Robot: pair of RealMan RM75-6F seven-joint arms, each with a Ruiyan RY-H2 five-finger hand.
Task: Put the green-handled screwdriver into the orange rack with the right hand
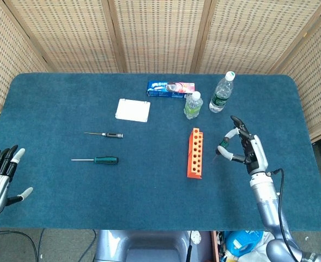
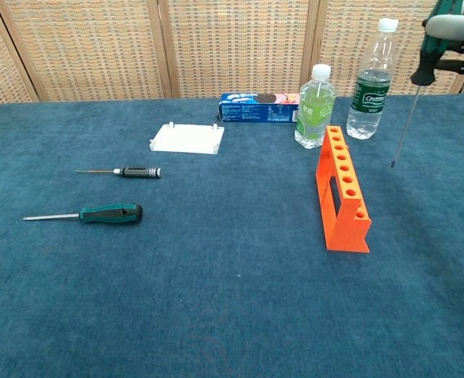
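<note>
My right hand [image 1: 244,146] pinches a green-handled screwdriver [image 2: 406,115] by its handle, upright, tip down, above the table. It hangs just right of the orange rack [image 1: 195,153], apart from it. In the chest view the right hand [image 2: 455,30] shows at the top right corner, and the shaft's tip ends beside the rack's [image 2: 341,189] far end. A second green-handled screwdriver [image 1: 102,160] lies flat on the left of the table. My left hand [image 1: 0,177] is off the table's front left edge, fingers spread, holding nothing.
A black-handled screwdriver [image 1: 109,134] lies behind the green one on the table. A white block [image 1: 133,109], a blue snack pack [image 1: 170,88], a small green bottle [image 1: 193,105] and a taller water bottle [image 1: 221,93] stand at the back, the bottles just behind the rack.
</note>
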